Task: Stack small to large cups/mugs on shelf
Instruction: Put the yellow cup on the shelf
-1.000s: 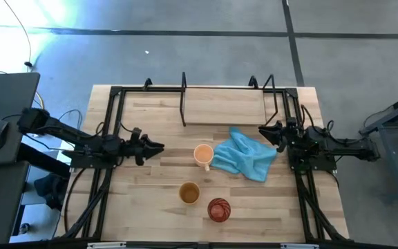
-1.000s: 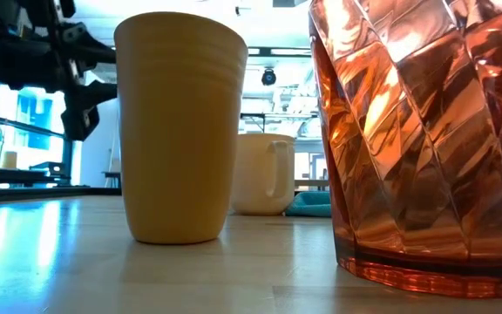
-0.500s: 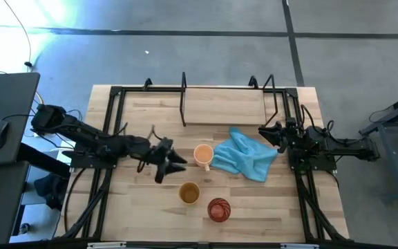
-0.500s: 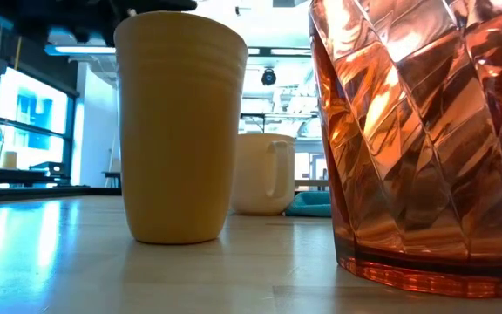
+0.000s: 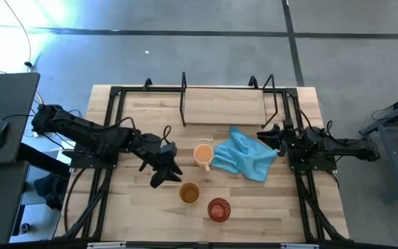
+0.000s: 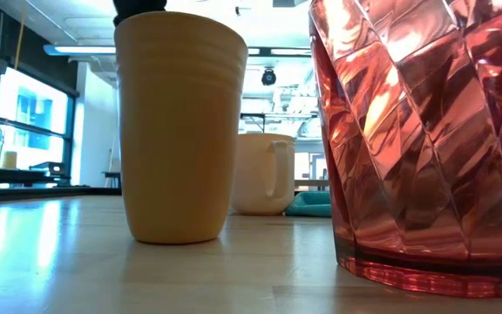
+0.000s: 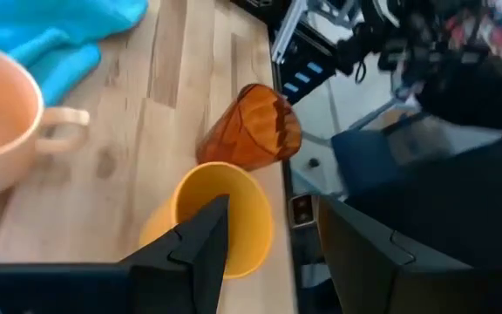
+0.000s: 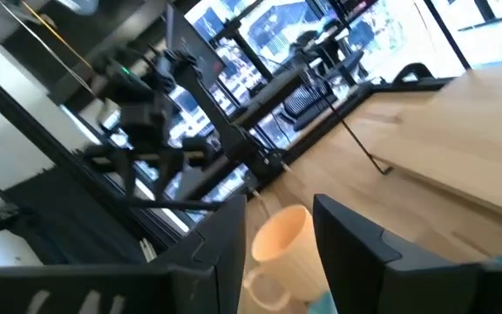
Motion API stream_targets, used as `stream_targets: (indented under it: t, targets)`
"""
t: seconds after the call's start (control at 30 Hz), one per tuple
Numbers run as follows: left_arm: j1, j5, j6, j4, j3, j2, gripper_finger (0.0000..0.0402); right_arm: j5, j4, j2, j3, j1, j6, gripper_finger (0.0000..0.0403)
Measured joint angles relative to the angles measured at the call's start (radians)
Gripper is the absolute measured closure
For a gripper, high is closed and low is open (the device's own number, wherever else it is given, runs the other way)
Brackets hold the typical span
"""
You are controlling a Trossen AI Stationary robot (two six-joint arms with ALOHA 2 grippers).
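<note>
A mustard-yellow cup (image 5: 189, 192), a red patterned cup (image 5: 218, 209) and a light orange mug with a handle (image 5: 203, 153) stand upright on the wooden table. The shelf (image 5: 223, 107), black rods over a light board, stands at the far edge. My left gripper (image 5: 167, 173) is open, slanting gently down just left of the yellow cup. In the left wrist view (image 7: 273, 253) one finger (image 7: 206, 244) stands over the cup's rim (image 7: 234, 174) and the other outside it; I see no touch. My right gripper (image 5: 267, 135) is open at the blue cloth's right edge.
A crumpled blue cloth (image 5: 246, 155) lies right of the orange mug. Black arm frames (image 5: 109, 131) run along both table sides. The red cup (image 6: 425, 139) and yellow cup (image 6: 179, 131) stand near the table's near edge.
My left gripper has swung from the table's left toward the right and near edge and has tipped downward, ending beside and above the yellow cup. The cups, the mug and the cloth have stayed where they were.
</note>
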State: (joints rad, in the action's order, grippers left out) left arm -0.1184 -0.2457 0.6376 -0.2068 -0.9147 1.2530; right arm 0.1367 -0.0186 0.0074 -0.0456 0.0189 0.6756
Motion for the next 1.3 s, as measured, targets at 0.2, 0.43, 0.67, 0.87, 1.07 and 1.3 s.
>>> stream_targets:
  t: [0.2,0.43,0.67,0.87,1.07,1.3]
  targets:
    - [-0.024,-0.030,0.041,-0.029,-0.078,0.094,0.0238,-0.023,0.079,0.000,0.000,0.000,0.075,0.0277]
    - [-0.052,0.056,0.024,-0.213,-0.185,0.205,0.0238,-0.045,0.090,0.000,-0.001,0.000,0.011,0.0277]
    - [-0.074,0.162,-0.047,-0.305,-0.289,0.258,0.0238,-0.088,-0.018,0.011,-0.001,-0.002,-0.159,0.0277]
    - [-0.103,0.248,-0.065,-0.362,-0.295,0.258,0.0238,-0.088,0.023,0.038,-0.076,-0.037,-0.291,0.0277]
    - [-0.114,0.281,-0.074,-0.394,-0.294,0.276,0.0238,-0.068,0.112,0.082,-0.148,-0.043,-0.346,0.0277]
    - [-0.113,0.283,-0.061,-0.437,-0.293,0.334,0.0238,-0.068,0.136,0.089,-0.158,-0.042,-0.363,0.0277]
